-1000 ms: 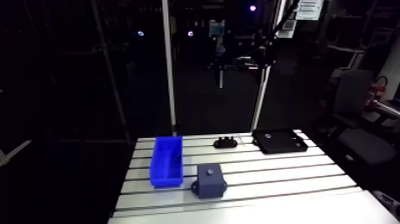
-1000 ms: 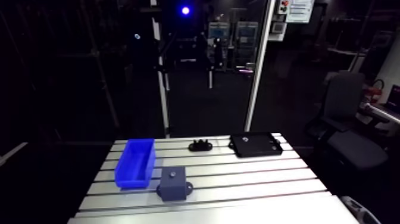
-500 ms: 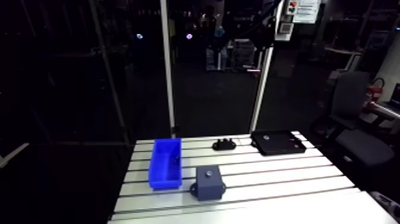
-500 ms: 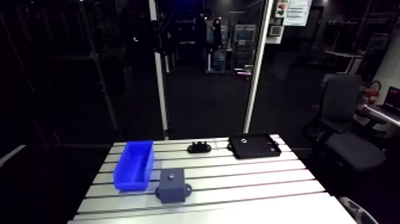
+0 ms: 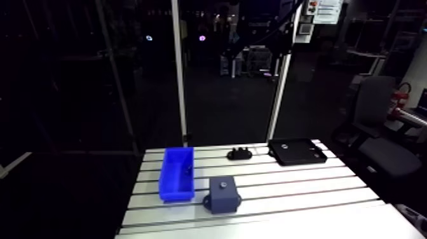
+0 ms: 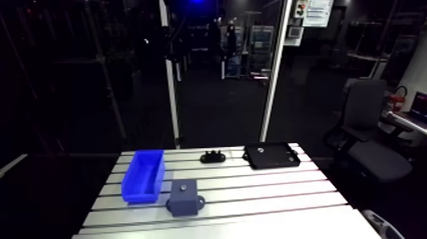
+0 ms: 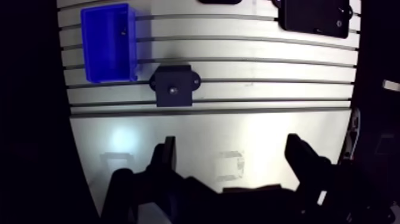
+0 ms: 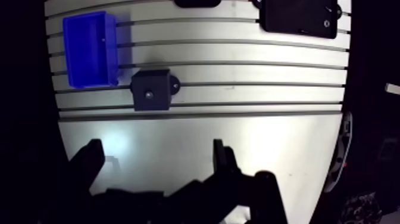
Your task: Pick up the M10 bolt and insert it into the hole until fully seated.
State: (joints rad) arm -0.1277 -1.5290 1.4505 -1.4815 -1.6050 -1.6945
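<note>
1. The gripper (image 7: 231,144) hangs over the smooth near strip of the table (image 5: 305,191). Its two fingers (image 7: 166,156) are spread wide, with only bare metal between them.
2. A small dark piece that I take for the M10 bolt (image 7: 123,31) lies inside the blue bin (image 5: 176,193), close against the wall on the block's side. It is too small to be sure of its shape.
3. The dark block (image 5: 223,198) stands just beside the bin's near corner and ahead of the gripper. A small pale spot on its top face marks the hole (image 7: 173,91).
4. Farther back, a small black fixture (image 5: 239,152) and a flat black plate (image 5: 297,151) lie near the table's far edge, well apart from the bin.
5. Against the oldest arm view, the whole picture has shifted a little, so the camera moved. Since the picture just before, it has hardly shifted at all.
6. The bin, block, fixture and plate all keep the same places relative to one another as earlier, and the dark piece has not left the bin.
</note>
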